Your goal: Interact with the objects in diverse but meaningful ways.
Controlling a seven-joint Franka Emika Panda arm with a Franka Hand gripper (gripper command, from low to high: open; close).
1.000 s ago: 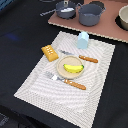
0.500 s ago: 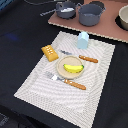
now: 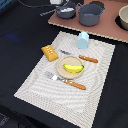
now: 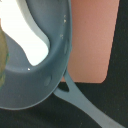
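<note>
The fingers do not show clearly in either view, so I cannot tell how far open they are or whether they hold anything. The wrist view looks straight down into the grey pot (image 4: 47, 75), which holds the white fish (image 4: 27, 32) lying against its inner wall; the pot's long handle (image 4: 87, 107) runs out over the dark surface (image 4: 30, 117), beside the edge of a pink board (image 4: 95, 40).

In the exterior view that pot (image 3: 65, 10) sits at the far end on the board (image 3: 107, 27), with a 2nd, deeper grey pot (image 3: 91, 14) just beside it and a bowl (image 3: 123, 17) cut off at the exterior view's right edge.

Nearer, the placemat (image 3: 45, 85) carries a plate (image 3: 64, 72) holding the banana (image 3: 73, 68). A knife (image 3: 82, 58) lies just beyond the plate, a fork (image 3: 67, 81) on its near side. The bread block (image 3: 49, 53) rests at the mat's edge toward the exterior view's left; the blue cup (image 3: 83, 39) stands at the mat's far edge, near the board. The mat's near half is open.
</note>
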